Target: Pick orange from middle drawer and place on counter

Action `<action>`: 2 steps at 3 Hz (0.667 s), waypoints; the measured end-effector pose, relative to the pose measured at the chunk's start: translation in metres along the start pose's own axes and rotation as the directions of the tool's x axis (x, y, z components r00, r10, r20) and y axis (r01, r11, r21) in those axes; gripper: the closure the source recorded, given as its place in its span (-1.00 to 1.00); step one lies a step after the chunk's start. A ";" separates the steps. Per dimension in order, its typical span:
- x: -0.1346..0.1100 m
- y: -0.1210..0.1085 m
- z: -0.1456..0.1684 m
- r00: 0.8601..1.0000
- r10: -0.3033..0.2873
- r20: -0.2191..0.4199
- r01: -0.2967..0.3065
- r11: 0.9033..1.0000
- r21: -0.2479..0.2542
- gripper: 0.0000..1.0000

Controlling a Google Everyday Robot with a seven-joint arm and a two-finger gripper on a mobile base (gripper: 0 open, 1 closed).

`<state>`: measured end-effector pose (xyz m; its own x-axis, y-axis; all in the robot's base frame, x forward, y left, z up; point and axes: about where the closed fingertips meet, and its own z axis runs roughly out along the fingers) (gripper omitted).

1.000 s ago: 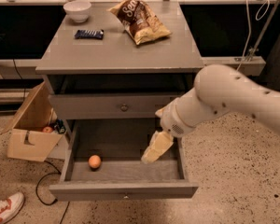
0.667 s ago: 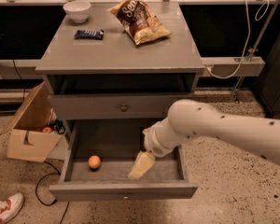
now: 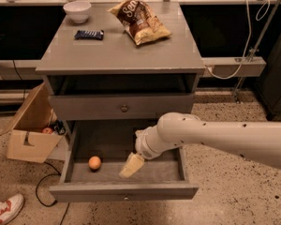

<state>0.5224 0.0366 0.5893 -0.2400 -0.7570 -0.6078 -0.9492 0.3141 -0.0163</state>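
The orange (image 3: 94,162) lies on the floor of the open middle drawer (image 3: 124,191), near its left side. The drawer is pulled out below a shut grey drawer front with a round knob (image 3: 124,108). My gripper (image 3: 131,165) hangs inside the open drawer, tilted down and to the left, a short way right of the orange and apart from it. The white arm (image 3: 215,137) reaches in from the right. The counter (image 3: 117,53) is the flat grey top of the cabinet.
On the counter stand a white bowl (image 3: 77,11), a dark snack bar (image 3: 89,34) and a chip bag (image 3: 140,20). An open cardboard box (image 3: 30,132) with a small red fruit (image 3: 47,131) sits on the floor at the left. A shoe (image 3: 4,209) is at bottom left.
My arm has swung left and lower into the open drawer, bringing the gripper closer to the orange. The orange has not moved.
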 end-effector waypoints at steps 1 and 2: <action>0.002 -0.004 0.010 1.000 -0.004 0.003 0.004 1.000 -0.008 -1.00; -0.005 -0.026 0.046 0.998 -0.050 0.042 0.050 0.999 -0.003 -1.00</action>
<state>0.5573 0.0592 0.5560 -0.1835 -0.7468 -0.6392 -0.9608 0.2738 -0.0442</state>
